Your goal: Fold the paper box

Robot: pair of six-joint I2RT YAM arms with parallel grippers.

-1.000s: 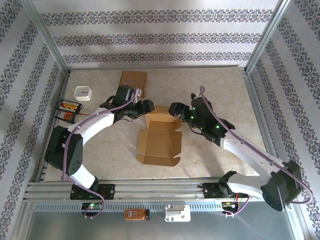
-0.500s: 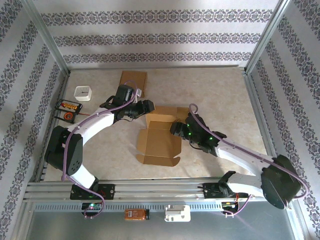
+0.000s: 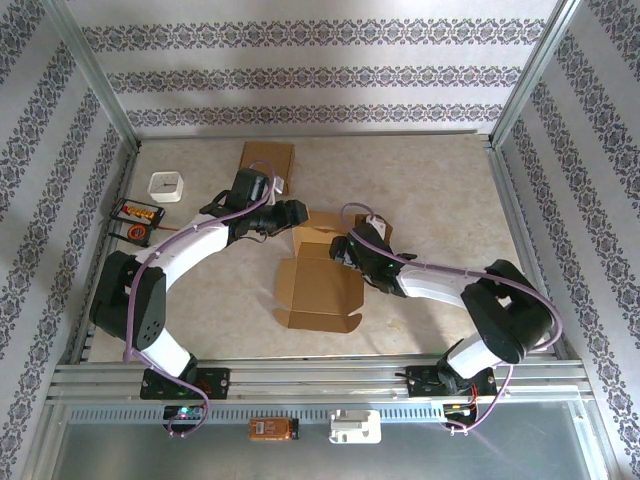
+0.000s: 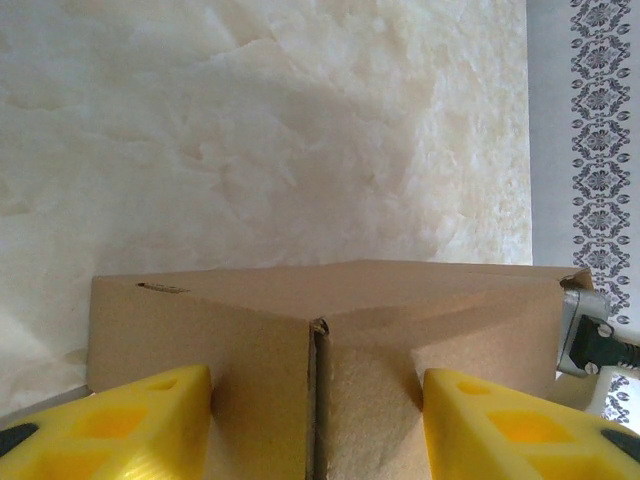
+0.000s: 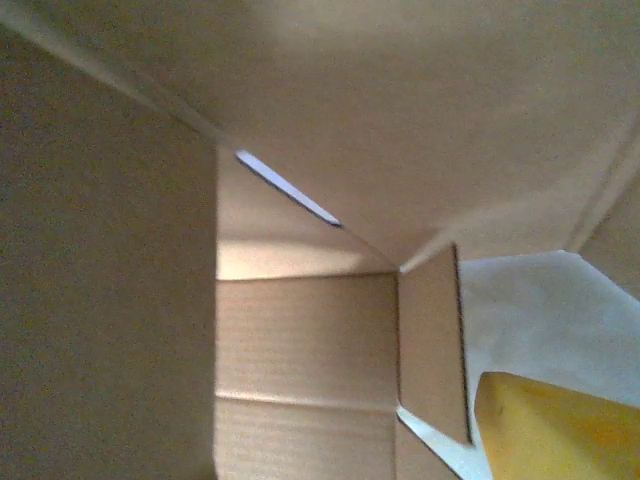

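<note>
1. Left gripper sits at the far-left corner of the paper box. In the left wrist view its yellow fingers stand wide apart w/ the box's upright corner seam between them, gripping nothing; it looks to be bracing, not pinching
2. The box lies mid-table betw. the two arms, part-formed: far walls are up, the near lid panel w/ its tuck tab lies flat toward the arm bases
3. Right gripper is at the box's right wall, reaching inside. Right wrist view gives inner cardboard walls close up, a slit of light at a seam, and one yellow finger at lower right. It is wide open; can't tell whether it holds a flap
4. Step in hand, prob.: forming the right side, pressing the wall/flap in while the left steadies the corner
5. Next move likely calls for seating that flap fully, keeping the corner square, then swinging the lid over & tucking it
</note>
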